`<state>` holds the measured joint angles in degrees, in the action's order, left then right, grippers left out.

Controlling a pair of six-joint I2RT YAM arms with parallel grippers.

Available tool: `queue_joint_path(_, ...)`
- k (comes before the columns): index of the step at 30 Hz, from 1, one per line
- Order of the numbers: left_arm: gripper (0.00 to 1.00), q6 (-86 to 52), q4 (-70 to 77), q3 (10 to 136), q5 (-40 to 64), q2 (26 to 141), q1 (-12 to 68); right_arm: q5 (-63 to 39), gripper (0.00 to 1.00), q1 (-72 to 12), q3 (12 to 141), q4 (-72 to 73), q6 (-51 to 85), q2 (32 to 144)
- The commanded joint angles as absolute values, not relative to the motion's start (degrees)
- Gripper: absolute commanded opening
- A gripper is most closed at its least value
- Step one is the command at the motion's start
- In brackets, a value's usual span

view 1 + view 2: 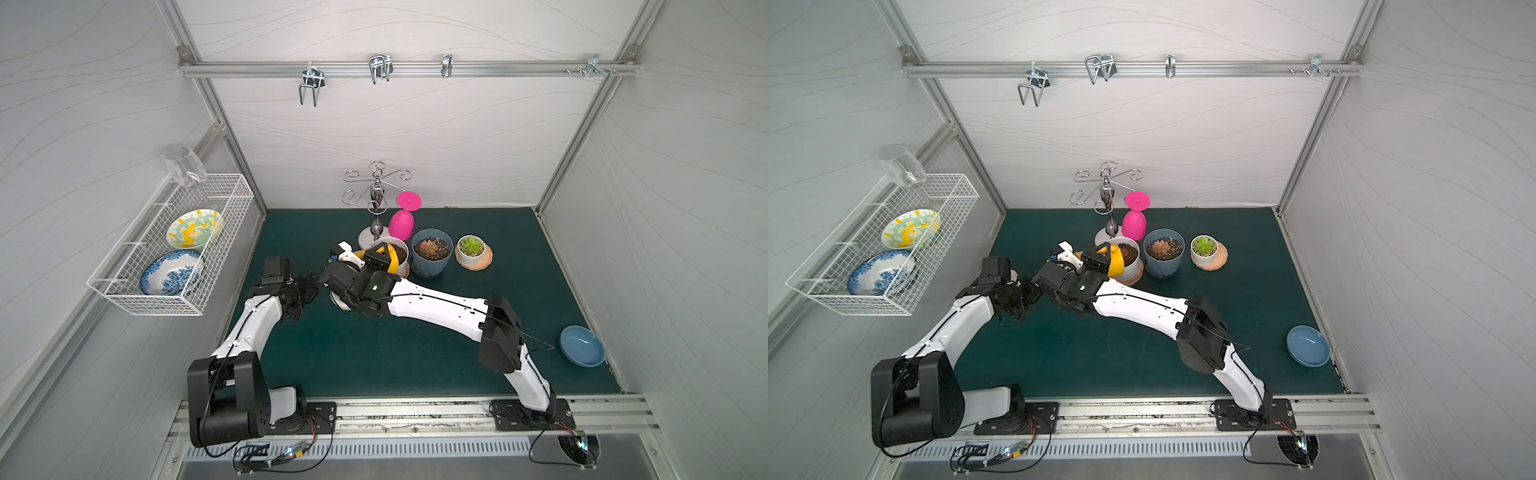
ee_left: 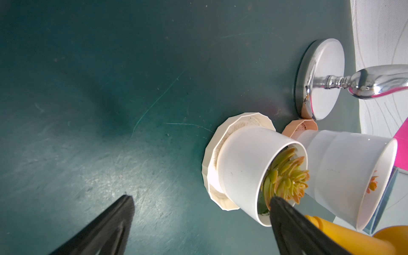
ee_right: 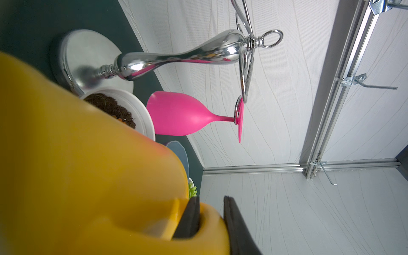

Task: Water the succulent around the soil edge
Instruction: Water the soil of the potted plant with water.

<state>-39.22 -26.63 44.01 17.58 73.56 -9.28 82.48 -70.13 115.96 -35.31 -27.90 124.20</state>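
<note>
Yellow watering can (image 3: 88,154) is gripped by its handle in the closed right tool (image 3: 210,199), beside a white pot (image 3: 139,106); the left tool (image 2: 201,197) is spread open, empty.

Succulent pots, by my count: four, namely white plastic pots (image 2: 242,172) (image 1: 395,239) (image 1: 467,261) and a blue-grey faceted pot (image 1: 430,268)
Yellow plastic watering can (image 3: 88,165): one
Patterned ceramic plates (image 1: 193,228) (image 1: 170,272): two
Blue ceramic bowl (image 1: 579,347): one
Drinking glasses: two, a pink goblet (image 1: 401,224) and a clear glass (image 1: 185,166)
Chrome hanging stand (image 1: 376,195): one
</note>
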Motion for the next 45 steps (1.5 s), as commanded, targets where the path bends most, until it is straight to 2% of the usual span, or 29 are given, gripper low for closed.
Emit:
queue_joint_path(1,1.00,-38.61,-26.28,45.96,17.67,73.27,-9.54,84.13,0.00,-69.24,116.75,-33.07,-27.94,122.23)
queue_joint_path(23,1.00,-38.44,-26.05,46.58,17.86,74.18,-9.54,81.01,0.00,-66.40,126.37,-22.94,-39.68,130.17)
queue_joint_path(45,1.00,-38.69,-25.69,46.23,18.15,74.28,-9.58,79.45,0.00,-68.75,133.26,-20.25,-43.57,134.93)
